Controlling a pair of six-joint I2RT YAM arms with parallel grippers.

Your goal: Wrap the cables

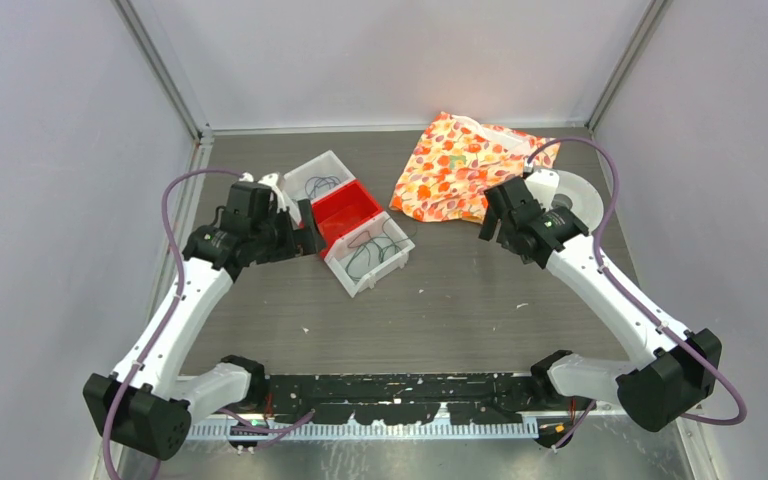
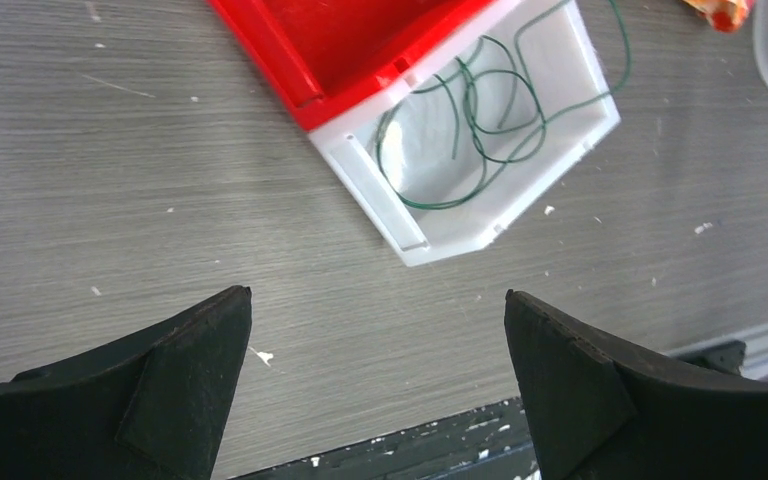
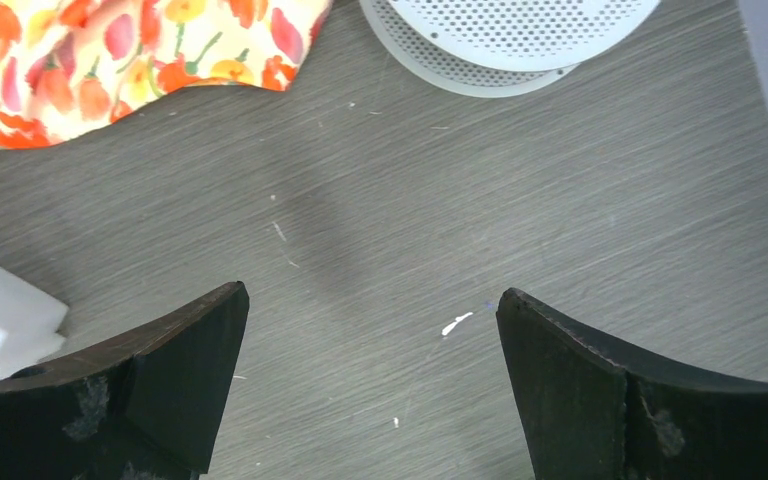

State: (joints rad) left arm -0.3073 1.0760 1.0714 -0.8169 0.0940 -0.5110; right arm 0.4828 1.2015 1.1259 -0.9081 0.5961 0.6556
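Grey desk is bearing a tray near 10 o'clock; cables are lying looped inside, light, floppy; pinching where loops cross seems best. Left pincer and right pincer are gaping, empty.

A lab test cell: plain grey walls enclose a wood-grain table.

Bright, even light; soft shadows.
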